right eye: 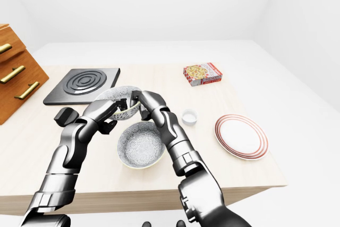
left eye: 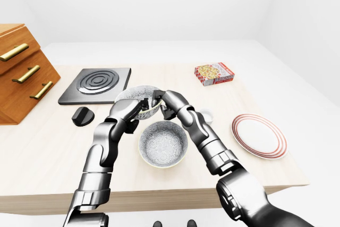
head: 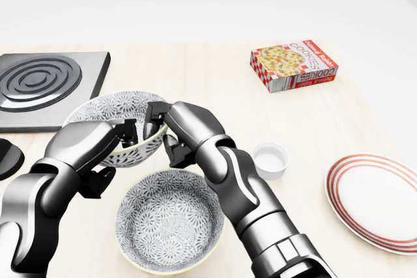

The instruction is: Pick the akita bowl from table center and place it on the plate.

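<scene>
Two grey-patterned bowls sit near the table's middle. The upper akita bowl (head: 107,114) looks slightly tilted, and both hands hold its near rim. My left hand (head: 124,136) curls over the rim from the left. My right hand (head: 161,129) pinches the rim's right side, with fingers inside and thumb outside. The second bowl (head: 168,226) rests upright just below them, partly under my right forearm. The red-ringed white plate (head: 379,201) lies bare at the right of the table, well apart from both hands.
A small white cup (head: 270,159) stands between the bowls and the plate. A cookie box (head: 293,64) lies at top right, a black burner plate (head: 40,86) at top left, with a black knob (left eye: 82,116) below it. A wooden drawer cabinet (left eye: 21,75) is at the far left.
</scene>
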Robot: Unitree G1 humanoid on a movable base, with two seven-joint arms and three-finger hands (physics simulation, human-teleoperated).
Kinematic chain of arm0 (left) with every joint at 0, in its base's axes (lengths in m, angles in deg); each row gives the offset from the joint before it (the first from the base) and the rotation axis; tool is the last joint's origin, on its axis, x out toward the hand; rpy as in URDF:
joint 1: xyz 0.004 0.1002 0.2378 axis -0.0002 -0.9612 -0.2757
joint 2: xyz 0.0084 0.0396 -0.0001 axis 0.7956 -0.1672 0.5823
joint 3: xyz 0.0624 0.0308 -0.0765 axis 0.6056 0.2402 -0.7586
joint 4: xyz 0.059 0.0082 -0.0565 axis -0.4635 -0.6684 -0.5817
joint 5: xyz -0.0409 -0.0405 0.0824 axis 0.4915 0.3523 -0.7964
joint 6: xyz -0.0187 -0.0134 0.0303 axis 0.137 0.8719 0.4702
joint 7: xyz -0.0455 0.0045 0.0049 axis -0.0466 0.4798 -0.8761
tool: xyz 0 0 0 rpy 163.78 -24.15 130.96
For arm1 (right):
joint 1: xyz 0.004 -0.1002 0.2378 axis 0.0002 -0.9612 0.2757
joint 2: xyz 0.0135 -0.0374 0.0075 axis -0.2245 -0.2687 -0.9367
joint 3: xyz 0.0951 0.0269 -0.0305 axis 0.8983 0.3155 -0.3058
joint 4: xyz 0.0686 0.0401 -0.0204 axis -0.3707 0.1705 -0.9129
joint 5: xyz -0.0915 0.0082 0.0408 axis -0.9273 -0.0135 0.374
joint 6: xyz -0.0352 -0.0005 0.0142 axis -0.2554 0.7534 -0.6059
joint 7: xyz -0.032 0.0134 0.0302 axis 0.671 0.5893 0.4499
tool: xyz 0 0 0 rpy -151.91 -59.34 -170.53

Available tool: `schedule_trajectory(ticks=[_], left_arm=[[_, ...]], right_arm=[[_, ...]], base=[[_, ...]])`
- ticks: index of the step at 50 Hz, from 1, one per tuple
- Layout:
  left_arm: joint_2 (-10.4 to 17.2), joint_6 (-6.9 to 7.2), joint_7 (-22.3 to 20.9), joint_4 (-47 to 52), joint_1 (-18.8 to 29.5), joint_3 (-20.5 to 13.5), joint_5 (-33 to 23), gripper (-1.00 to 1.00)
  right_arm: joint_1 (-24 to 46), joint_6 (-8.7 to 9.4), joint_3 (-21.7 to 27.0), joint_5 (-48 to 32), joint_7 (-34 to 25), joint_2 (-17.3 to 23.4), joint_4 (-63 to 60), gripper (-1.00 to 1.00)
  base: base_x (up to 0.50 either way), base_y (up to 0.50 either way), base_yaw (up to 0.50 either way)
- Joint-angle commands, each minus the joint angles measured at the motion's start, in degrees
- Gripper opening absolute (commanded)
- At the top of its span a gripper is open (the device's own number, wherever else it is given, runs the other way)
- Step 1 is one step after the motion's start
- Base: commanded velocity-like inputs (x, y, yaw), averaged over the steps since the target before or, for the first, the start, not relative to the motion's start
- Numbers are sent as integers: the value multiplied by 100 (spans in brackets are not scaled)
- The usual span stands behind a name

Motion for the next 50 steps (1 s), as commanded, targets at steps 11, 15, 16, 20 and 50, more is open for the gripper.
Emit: schedule_trajectory(ticks=[11, 15, 16, 20, 50], left_arm=[[0, 0, 168, 116, -10, -53, -308, -81], [-4, 0, 129, 139, -18, -43, -342, 100], [-2, 0, 104, 143, -18, -39, -351, 100], [-9, 0, 84, 152, -21, -40, -356, 100], [-353, 0, 1233, 26, -131, -250, 1040, 100]], right_arm=[[-29, 0, 50, 328, -165, 90, -276, -100], [16, 0, 96, 425, -158, 82, -268, -100], [32, 0, 92, 435, -158, 92, -242, -100], [21, 0, 67, 441, -197, 103, -255, -100], [591, 0, 233, 655, -228, 351, 235, -100]], base=[[0, 0, 0], [0, 0, 0], [0, 0, 0], [0, 0, 0], [0, 0, 0]])
